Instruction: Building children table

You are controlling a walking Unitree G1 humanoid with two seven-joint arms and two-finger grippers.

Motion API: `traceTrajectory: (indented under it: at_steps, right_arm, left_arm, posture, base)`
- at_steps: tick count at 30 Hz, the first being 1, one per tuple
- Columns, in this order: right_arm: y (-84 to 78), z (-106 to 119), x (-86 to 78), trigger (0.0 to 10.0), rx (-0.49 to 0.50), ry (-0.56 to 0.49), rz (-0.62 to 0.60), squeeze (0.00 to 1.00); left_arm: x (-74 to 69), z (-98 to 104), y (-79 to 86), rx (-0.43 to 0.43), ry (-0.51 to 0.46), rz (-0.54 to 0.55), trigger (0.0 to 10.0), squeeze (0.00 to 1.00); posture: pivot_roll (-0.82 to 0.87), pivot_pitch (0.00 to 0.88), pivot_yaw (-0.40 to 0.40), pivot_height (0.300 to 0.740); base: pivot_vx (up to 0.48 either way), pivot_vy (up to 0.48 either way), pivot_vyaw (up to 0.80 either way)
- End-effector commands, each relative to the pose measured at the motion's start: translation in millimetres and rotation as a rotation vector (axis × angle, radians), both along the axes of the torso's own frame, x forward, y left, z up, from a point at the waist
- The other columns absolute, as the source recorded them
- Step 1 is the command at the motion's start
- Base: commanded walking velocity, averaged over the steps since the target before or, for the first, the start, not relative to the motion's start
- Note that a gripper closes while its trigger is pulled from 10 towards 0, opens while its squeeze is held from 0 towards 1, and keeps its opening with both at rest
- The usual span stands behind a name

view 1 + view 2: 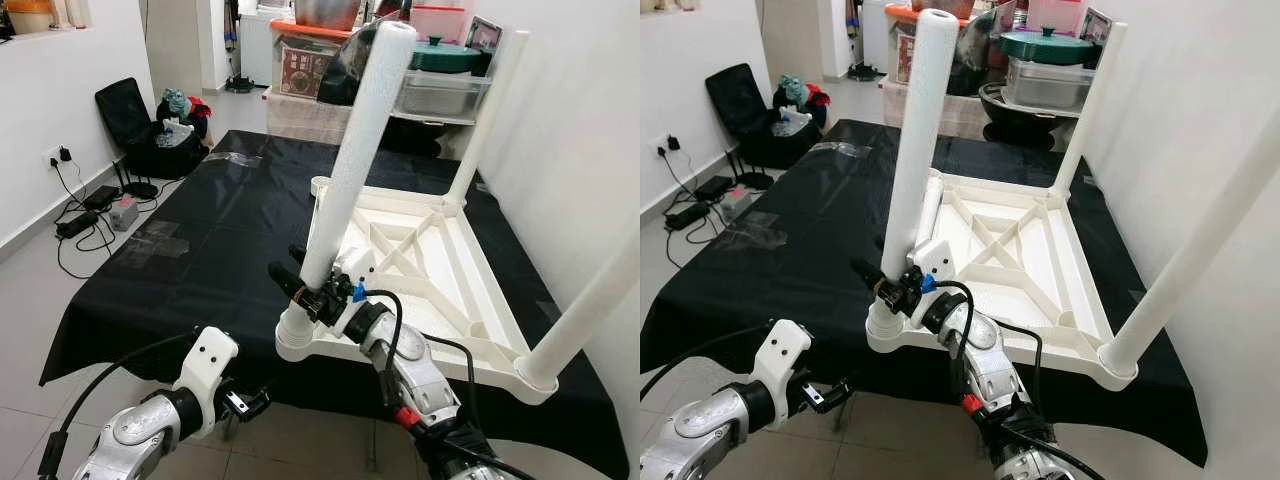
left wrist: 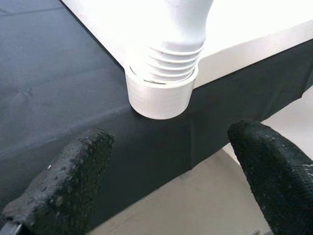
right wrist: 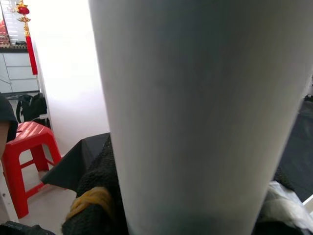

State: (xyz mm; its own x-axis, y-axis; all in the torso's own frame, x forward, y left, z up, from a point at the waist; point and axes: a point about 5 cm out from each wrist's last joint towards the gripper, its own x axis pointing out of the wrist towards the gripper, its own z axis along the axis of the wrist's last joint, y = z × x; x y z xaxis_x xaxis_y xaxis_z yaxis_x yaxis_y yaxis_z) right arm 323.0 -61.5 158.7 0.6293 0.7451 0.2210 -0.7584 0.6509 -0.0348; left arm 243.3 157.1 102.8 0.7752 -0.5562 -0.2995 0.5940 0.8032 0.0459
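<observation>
Left wrist view shows threads still exposed, so the right end effector [image 1: 318,290], clamped around the leg [image 1: 355,150], should twist squarely.

Head stereo pair looks forward and down from above the near edge of the black-covered surface [image 1: 200,230], mid range. Both eyes share the upturned white table [image 1: 1040,270] and its leaning near leg [image 1: 355,150]. Left wrist cam sits just above the surface's near edge, close up on that leg's threaded socket [image 2: 164,78]. Right wrist cam is pressed against the leg [image 3: 195,112], facing across the room.
</observation>
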Motion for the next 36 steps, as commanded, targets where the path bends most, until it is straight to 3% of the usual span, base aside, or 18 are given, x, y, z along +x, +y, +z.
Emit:
traceTrajectory:
  at_steps: [1,3,5,8,9,15,23,31,36]
  right_arm:
    - [-4.4,-29,-5.6,10.0,-0.058,0.142,0.047,0.00]
    - [-2.0,-29,-8.8,10.0,-0.069,0.153,0.101,0.00]
    - [4.5,-32,-19.0,10.0,-0.126,0.163,0.240,0.00]
    - [6.2,-33,-22.3,10.0,-0.147,0.166,0.278,0.00]
    - [8.6,-37,-28.6,10.0,-0.189,0.169,0.341,0.00]
    - [5.3,-47,-34.0,10.0,-0.254,0.184,0.362,0.00]
    - [2.3,-49,-31.4,10.0,-0.266,0.201,0.342,0.00]
    - [10.4,-23,-28.0,10.0,-0.184,0.196,0.476,0.00]
    - [26.6,3,-31.2,10.0,-0.222,0.120,0.713,0.00]
  left_arm:
    - [0.7,1,1.7,0.005,0.006,-0.005,10.0,0.00]
    - [0.6,1,2.2,0.005,0.007,-0.003,10.0,0.00]
    - [0.1,1,3.1,0.004,0.010,0.000,10.0,0.00]
    - [0.0,1,3.2,0.004,0.010,0.001,10.0,0.00]
    - [-0.9,1,3.0,0.003,0.012,0.001,10.0,0.00]
    - [-1.9,0,4.2,0.004,0.015,0.008,10.0,0.00]
    - [-1.3,-1,3.9,0.005,0.016,0.011,10.0,0.00]
    - [-0.6,-1,1.3,0.002,0.017,0.014,10.0,0.00]
    - [-2.1,-3,0.0,-0.002,0.018,0.027,10.0,0.00]
  posture:
    - [0.15,0.000,-0.113,0.740]
    - [0.15,0.000,-0.116,0.740]
    - [0.15,0.000,-0.117,0.740]
    - [0.15,0.000,-0.117,0.740]
    - [0.15,0.000,-0.123,0.740]
    - [0.16,0.000,-0.126,0.740]
    - [0.15,0.000,-0.125,0.740]
    - [0.16,0.000,-0.135,0.740]
    - [0.18,0.000,-0.160,0.740]
  base:
    - [0.000,0.000,0.00]
    - [0.000,0.000,0.00]
    - [0.000,0.000,0.00]
    - [0.000,0.000,0.00]
    - [0.000,0.000,0.00]
    - [0.000,0.000,0.00]
    - [0.000,0.000,0.00]
    - [0.000,0.000,0.00]
    - [0.000,0.000,0.00]
